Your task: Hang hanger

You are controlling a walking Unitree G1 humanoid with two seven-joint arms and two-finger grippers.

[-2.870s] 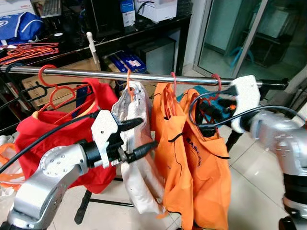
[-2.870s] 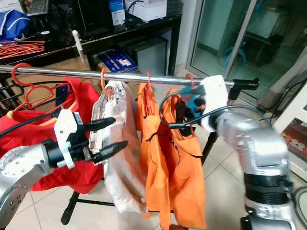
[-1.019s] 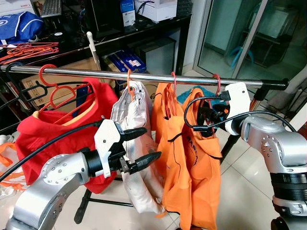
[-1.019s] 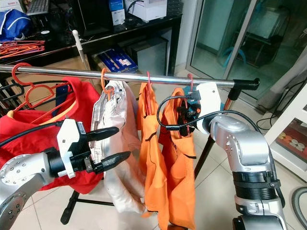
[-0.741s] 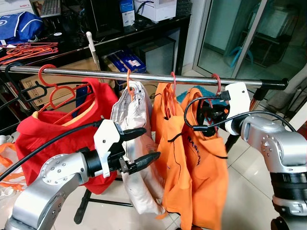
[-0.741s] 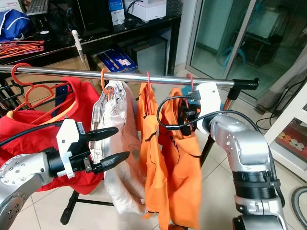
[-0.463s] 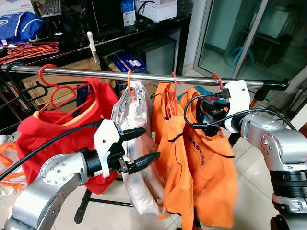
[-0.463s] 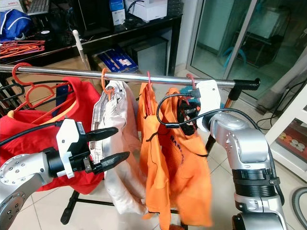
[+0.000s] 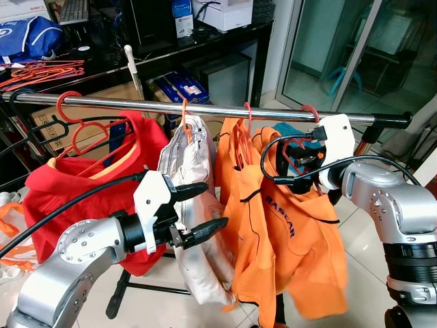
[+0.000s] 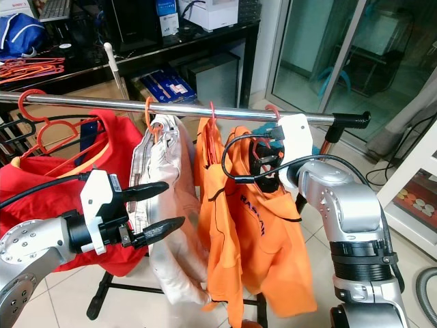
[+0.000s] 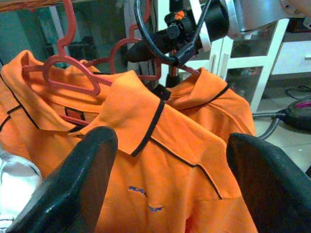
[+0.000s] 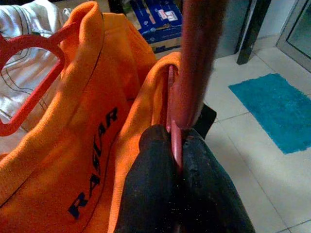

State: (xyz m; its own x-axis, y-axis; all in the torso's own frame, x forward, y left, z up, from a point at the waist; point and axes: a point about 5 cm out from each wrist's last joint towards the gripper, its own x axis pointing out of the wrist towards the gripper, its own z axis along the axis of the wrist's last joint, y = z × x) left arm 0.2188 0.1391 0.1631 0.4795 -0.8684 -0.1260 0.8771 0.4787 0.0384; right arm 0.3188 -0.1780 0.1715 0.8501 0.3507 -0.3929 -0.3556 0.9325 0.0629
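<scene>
Hanger hooked on the rail, release pending.
The right end effector point(image 12: 177, 170) pinches the hanger point(image 9: 305, 130), whose hook sits over the rail point(image 9: 205, 109); the left end effector point(image 9: 201, 208) hovers wide. Next, probably let go and back away.

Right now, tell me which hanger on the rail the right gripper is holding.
The rightmost hanger, carrying the orange shirt; the right gripper pinches it, the others hang free.

Bare rail point(image 9: 386, 120) right of hangers; orange shirts point(image 9: 273, 225) crowd the middle
</scene>
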